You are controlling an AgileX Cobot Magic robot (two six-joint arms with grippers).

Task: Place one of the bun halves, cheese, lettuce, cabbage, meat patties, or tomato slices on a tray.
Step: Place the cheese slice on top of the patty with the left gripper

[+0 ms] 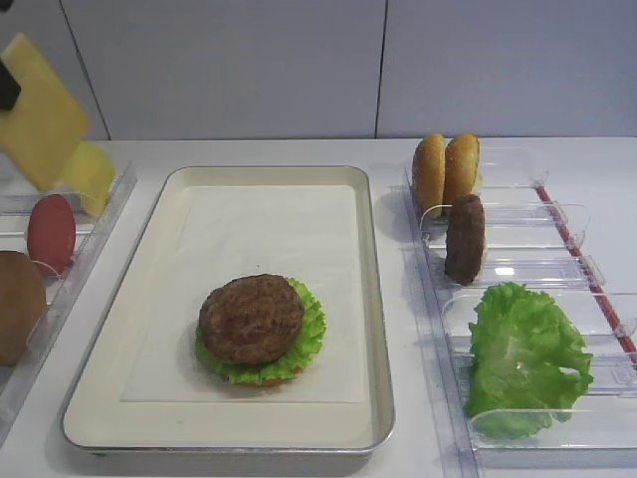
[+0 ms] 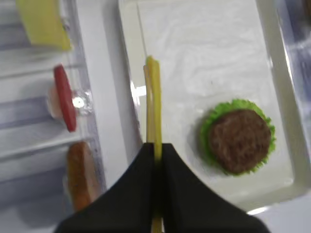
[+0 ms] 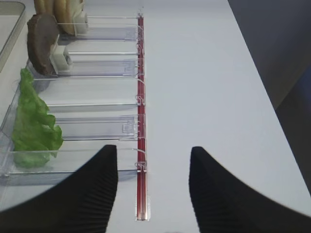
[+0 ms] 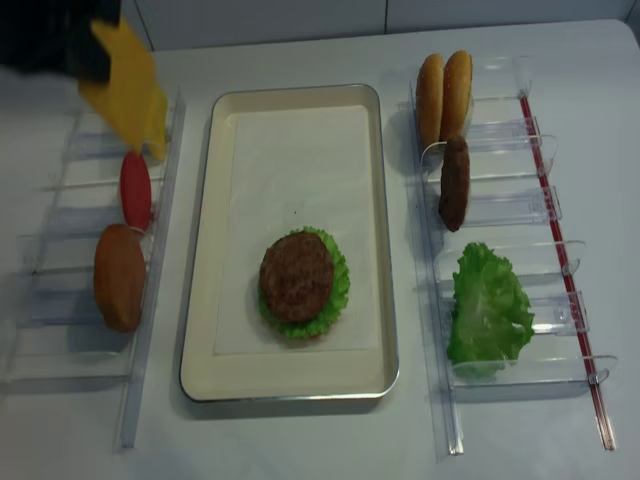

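**Cheese held aloft, left of the tray**

While the tray lies lengthwise down the middle of the table, with a patty on lettuce already sitting at its near end, the clear racks flank it on both sides. The right rack carries two bun halves, a spare patty and a big lettuce leaf; the left rack holds a paler yellow slice, a tomato slice and a bun.

The cheese hangs in the air above the far end of the left rack, pinched edge-on in the left gripper, whose jaws are clamped tight on its upper edge. The slice stands nearly upright, its flat faces turned sideways; in the wrist view it reads as a thin yellow line pointing away from the hand. The patty stack lies to the right of the gripper and nearer the front of the table, so the move probably calls for a sweep rightward over the tray rim and a tilt to lay the slice flat. The left arm is plainly the nearer one.

The right gripper hovers beside the right rack, jaws apart and empty.
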